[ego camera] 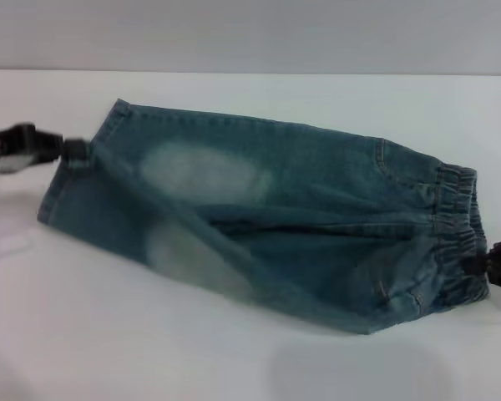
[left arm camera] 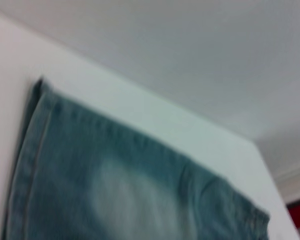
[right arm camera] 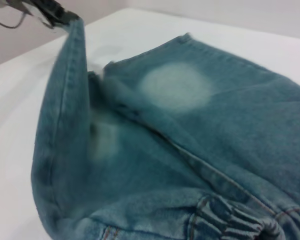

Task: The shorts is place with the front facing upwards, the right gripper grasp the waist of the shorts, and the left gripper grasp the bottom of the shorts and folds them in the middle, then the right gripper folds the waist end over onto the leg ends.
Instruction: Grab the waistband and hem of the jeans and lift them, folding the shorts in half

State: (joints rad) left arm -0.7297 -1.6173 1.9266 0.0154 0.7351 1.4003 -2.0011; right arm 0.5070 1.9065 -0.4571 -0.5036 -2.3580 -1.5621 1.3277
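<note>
now soft faded denim shorts (ego camera: pixel 317 209) hang creased between both tools.

Both claws (ego camera: pixel 77 150) (ego camera: pixel 489 261) apparently clamped, apart.

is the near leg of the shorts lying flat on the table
No, the left gripper holds the hem of the shorts lifted, folding that leg upward.

Soft even light; left-wrist view perhaps blurred.
</note>
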